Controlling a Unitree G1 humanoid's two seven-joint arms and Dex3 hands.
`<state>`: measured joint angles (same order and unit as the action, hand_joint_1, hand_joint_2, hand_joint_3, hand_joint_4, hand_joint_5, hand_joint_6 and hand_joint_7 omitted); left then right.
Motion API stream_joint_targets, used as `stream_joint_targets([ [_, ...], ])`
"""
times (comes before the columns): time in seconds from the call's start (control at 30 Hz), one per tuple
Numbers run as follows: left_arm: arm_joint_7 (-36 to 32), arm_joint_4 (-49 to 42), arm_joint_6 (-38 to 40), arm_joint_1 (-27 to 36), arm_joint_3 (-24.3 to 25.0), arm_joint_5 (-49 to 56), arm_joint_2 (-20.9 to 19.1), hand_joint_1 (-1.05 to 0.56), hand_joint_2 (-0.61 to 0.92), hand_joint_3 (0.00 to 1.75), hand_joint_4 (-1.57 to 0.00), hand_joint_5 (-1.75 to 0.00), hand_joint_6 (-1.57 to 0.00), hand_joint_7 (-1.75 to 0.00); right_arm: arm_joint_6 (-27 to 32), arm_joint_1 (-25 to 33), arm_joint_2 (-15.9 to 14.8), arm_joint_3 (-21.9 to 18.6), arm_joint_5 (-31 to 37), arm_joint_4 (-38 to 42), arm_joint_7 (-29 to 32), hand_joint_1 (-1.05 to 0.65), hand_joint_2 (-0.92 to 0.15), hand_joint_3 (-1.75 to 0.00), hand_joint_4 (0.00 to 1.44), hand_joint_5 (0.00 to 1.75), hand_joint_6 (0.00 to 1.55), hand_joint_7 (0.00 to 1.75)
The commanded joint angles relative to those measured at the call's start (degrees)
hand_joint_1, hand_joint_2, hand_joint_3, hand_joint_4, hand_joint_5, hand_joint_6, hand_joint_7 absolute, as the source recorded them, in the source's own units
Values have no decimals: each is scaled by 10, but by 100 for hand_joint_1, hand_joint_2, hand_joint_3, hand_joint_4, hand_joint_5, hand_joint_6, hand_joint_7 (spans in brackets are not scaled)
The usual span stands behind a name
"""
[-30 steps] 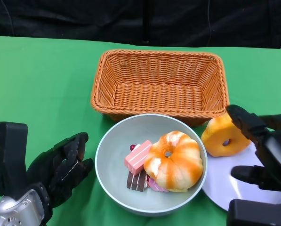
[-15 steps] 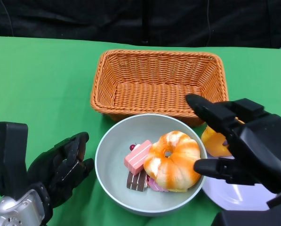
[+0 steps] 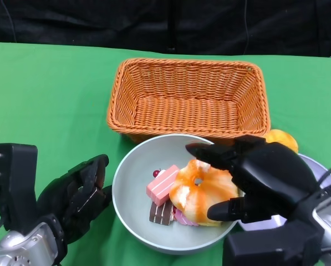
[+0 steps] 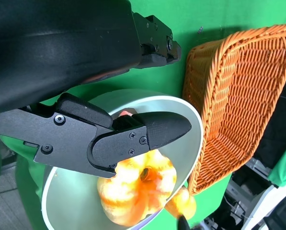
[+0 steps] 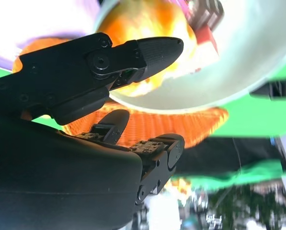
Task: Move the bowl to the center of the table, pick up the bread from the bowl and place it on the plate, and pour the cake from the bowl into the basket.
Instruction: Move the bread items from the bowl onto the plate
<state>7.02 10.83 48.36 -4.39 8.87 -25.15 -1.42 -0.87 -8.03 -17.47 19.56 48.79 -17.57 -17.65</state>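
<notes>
Right hand (image 3: 259, 180) raised, fingers (image 3: 209, 153) spread apart, reaching toward the left, nothing held. Left hand (image 3: 76, 197) low at the near left, fingers spread open, holding nothing.

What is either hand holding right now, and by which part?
Nothing. The right hand hovers open over the bread in the bowl; the left hand is open beside it.

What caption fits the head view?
Right hand open above the bread in the bowl, another bread already on the plate.
</notes>
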Motion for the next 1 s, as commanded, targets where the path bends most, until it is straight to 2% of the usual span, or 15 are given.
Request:
stream_joint_targets([
  [0.03, -11, 10, 0, 0, 2, 3, -3, -73, 92, 68, 0, -27, -16, -1, -9, -17, -16, 9, -3, 24, -10, -72, -92, -13, 26, 55, 37, 8],
  [0.2, -15, 7, 0, -3, 0, 7, -1, -73, 92, 68, 0, -30, -17, -1, -36, -38, -21, 41, 29, 87, 24, -75, -92, -11, 27, 56, 39, 8],
  [0.3, -16, 7, 0, -3, 0, 8, -1, -73, 92, 68, 0, -30, -17, -1, -40, -42, -21, 44, 32, 97, 32, -76, -92, -11, 28, 56, 40, 7],
  [0.4, -11, 2, -5, -2, -6, 11, -3, -73, 92, 69, 0, -28, -15, 0, -52, -63, -15, 76, 70, 145, 62, -77, -92, -11, 27, 56, 40, 7],
  [0.53, -17, 8, -6, 0, -11, 14, -1, -72, 92, 69, 0, -26, -15, 0, -55, -73, -11, 95, 82, 172, 82, -74, -92, -11, 27, 58, 44, 7],
  [0.67, -22, 13, -4, 0, -13, 17, 4, -72, 92, 70, 0, -27, -15, -1, -77, -74, -8, 101, 82, 199, 154, -40, -87, -3, 57, 72, 76, 18],
  [0.7, -22, 14, -5, 1, -14, 17, 4, -72, 92, 70, 0, -28, -16, -1, -94, -75, -7, 99, 72, 211, 181, -31, -87, -2, 76, 99, 97, 26],
  [0.73, -20, 13, -7, 1, -15, 16, 3, -72, 92, 70, 0, -28, -16, -1, -110, -77, -6, 97, 63, 222, 207, -26, -87, -2, 83, 123, 108, 32],
  [0.77, -18, 12, -10, 1, -15, 16, 3, -72, 92, 70, 0, -28, -16, -1, -121, -78, -6, 96, 57, 230, 226, -25, -89, -6, 89, 148, 111, 49],
  [0.8, -16, 11, -11, 1, -16, 16, 1, -72, 92, 70, 0, -29, -16, -1, -129, -78, -5, 94, 51, 234, 238, -25, -89, -18, 95, 164, 99, 91],
  [0.83, -15, 11, -12, 1, -18, 18, 0, -73, 92, 70, 0, -29, -16, -1, -135, -78, -4, 92, 46, 236, 248, -26, -86, -31, 98, 169, 88, 123],
  [0.87, -16, 11, -11, 1, -18, 18, -1, -73, 92, 70, 0, -29, -16, -1, -140, -78, -3, 91, 42, 236, 259, -27, -81, -44, 99, 172, 81, 142],
  [0.9, -17, 11, -11, 1, -18, 18, -1, -73, 92, 70, 0, -30, -17, -1, -145, -78, -2, 89, 39, 236, 270, -28, -78, -52, 99, 173, 76, 152],
  [0.93, -18, 11, -9, 0, -16, 16, 0, -72, 92, 70, 0, -30, -17, -1, -150, -78, 0, 87, 35, 235, 281, -29, -77, -55, 99, 174, 74, 156],
  [1.0, -19, 9, -8, -1, -14, 13, 1, -72, 92, 70, 0, -32, -17, -1, -160, -77, 4, 83, 29, 236, 302, -27, -72, -62, 99, 175, 76, 152],
])
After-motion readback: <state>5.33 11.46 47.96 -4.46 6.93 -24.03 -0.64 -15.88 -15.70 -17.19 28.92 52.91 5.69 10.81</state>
